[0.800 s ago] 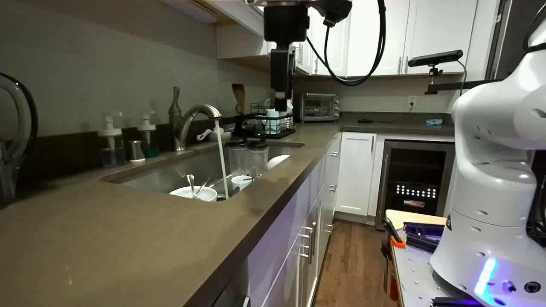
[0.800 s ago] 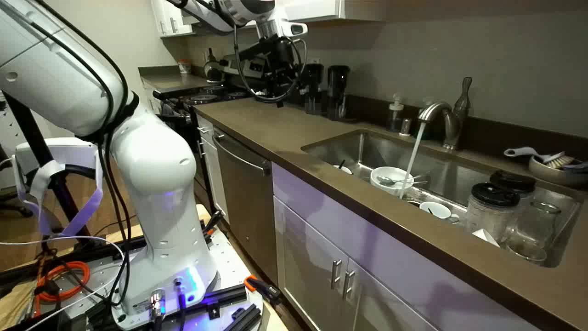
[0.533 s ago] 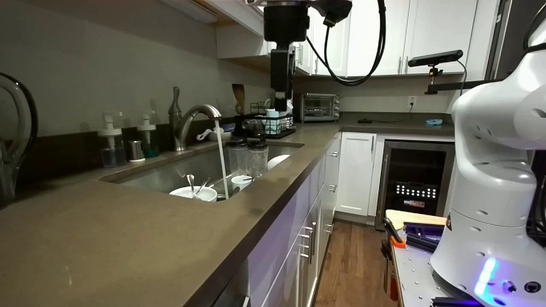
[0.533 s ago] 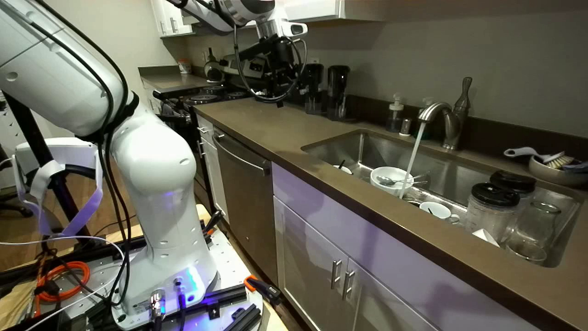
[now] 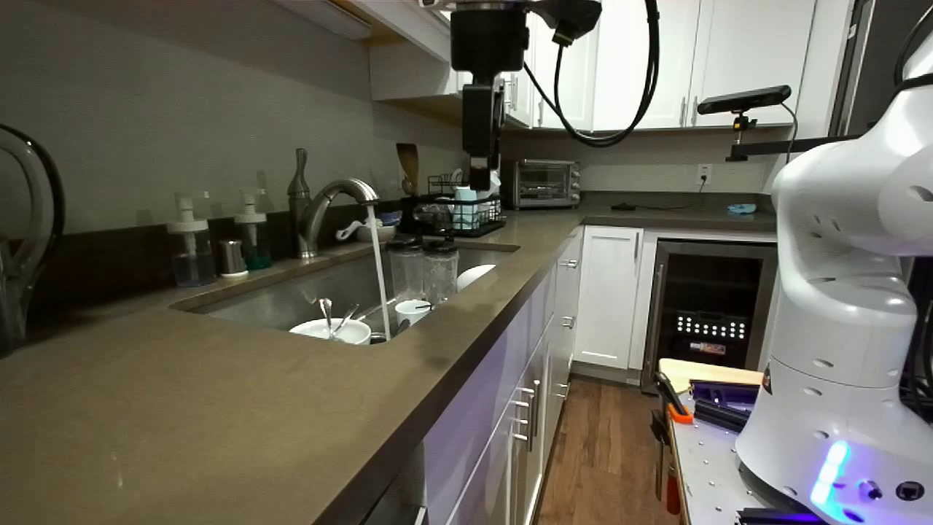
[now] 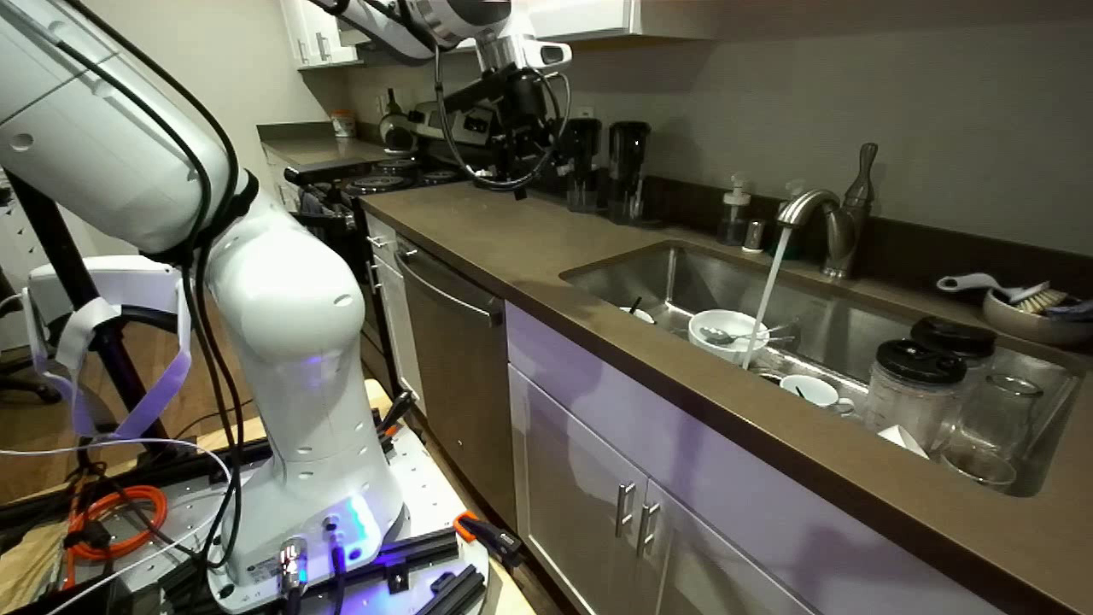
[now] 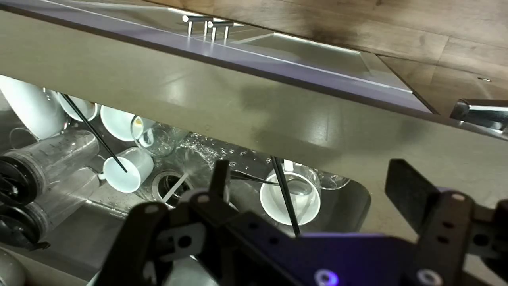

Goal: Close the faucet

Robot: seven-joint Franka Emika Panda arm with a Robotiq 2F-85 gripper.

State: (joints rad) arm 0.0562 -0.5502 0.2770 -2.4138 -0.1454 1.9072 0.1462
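In both exterior views I see open air between my claw and the gooseneck faucet. Lower, at the sink, the water stream and two black-lidded bottles obstruct me; soap dispensers crowd the faucet's side.

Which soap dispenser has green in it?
The dispenser nearer the faucet: green shows low inside it. The farther one shows no green.

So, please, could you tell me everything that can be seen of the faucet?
The gooseneck faucet looks like brushed silver metal. It stands upright on the counter behind the sink; its arched spout reaches over the sink and bends downward. A slender handle points up behind the spout. It is running: a water stream falls from the spout. The open gripper hangs clear of it.
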